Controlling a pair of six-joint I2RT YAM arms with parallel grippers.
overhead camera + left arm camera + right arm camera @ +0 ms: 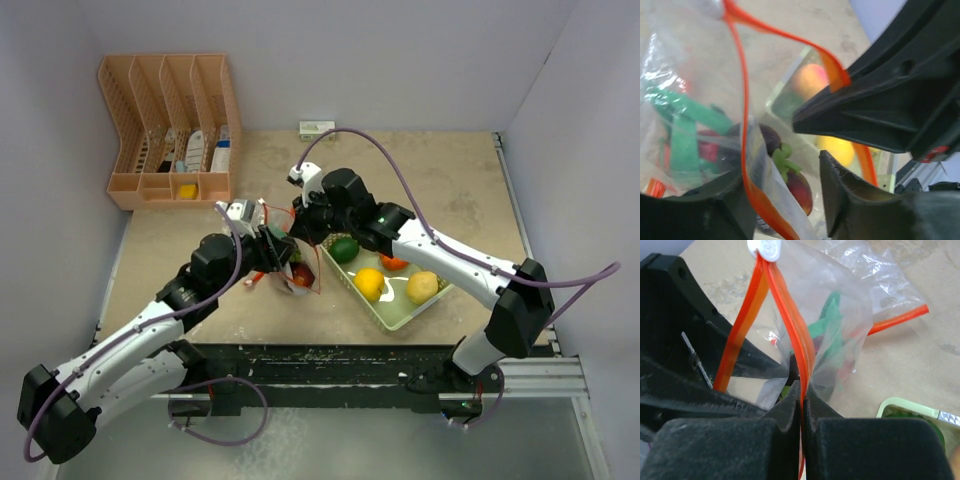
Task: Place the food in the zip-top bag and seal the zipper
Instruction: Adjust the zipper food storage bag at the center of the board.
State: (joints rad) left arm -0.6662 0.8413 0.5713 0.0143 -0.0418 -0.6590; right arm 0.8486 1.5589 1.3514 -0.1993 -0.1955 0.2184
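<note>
The zip-top bag (293,268) hangs between both grippers, left of the pale green tray (400,312). My right gripper (802,386) is shut on the orange-red zipper (799,340), just below its white slider tab (765,247). The jaws of my left gripper (785,200) stand apart; the zipper (744,145) runs beside the left finger (695,210), clear of the right finger (855,200). A dark purple fruit with green leaves (792,172) and a green shape (685,130) show through the plastic. Food in the tray: a green fruit (345,248), an orange one (392,262), two yellow ones (370,283).
A peach-coloured desk organizer (170,130) stands at the back left. A small white item (316,127) lies at the back wall. The tray's corner (900,407) shows right of the right fingers. White walls enclose the table on three sides.
</note>
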